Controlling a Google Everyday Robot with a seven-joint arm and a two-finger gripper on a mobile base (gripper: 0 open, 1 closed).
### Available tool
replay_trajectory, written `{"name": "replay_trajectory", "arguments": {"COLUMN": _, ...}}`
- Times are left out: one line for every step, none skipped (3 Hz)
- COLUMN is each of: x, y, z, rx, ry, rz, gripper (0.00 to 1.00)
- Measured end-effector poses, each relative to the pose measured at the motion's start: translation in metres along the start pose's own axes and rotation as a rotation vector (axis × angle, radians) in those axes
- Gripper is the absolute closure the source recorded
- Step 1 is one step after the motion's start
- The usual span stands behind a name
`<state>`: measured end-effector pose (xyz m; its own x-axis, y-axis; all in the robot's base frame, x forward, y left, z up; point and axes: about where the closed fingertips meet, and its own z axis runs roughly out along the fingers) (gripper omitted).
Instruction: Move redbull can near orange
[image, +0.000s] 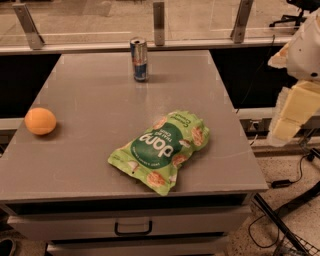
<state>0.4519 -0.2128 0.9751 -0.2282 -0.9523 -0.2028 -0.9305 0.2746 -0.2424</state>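
Observation:
The redbull can (139, 59) stands upright at the far middle of the grey table (100, 130); it is blue and silver with a silver top. The orange (40, 121) lies near the table's left edge, well apart from the can. My gripper (291, 114) shows as cream-coloured parts at the right edge of the view, off the table's right side and far from both the can and the orange. It holds nothing that I can see.
A green snack bag (162, 150) lies on the table's front middle-right. The table has a drawer with a handle (133, 229) below. A glass railing with metal posts (159, 22) runs behind. Cables (280, 200) lie on the floor at right.

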Motion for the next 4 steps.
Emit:
{"name": "replay_trajectory", "arguments": {"x": -0.025, "y": -0.038, "z": 0.020, "rx": 0.004, "ry": -0.053, "rz": 0.039, "gripper": 0.00}}
{"name": "replay_trajectory", "arguments": {"x": -0.044, "y": -0.064, "z": 0.034, "rx": 0.012, "ry": -0.102, "rz": 0.067, "gripper": 0.00}}
{"name": "replay_trajectory", "arguments": {"x": -0.072, "y": -0.096, "z": 0.046, "rx": 0.042, "ry": -0.157, "rz": 0.110, "gripper": 0.00}}
{"name": "replay_trajectory", "arguments": {"x": -0.106, "y": -0.120, "z": 0.060, "rx": 0.068, "ry": -0.192, "rz": 0.135, "gripper": 0.00}}
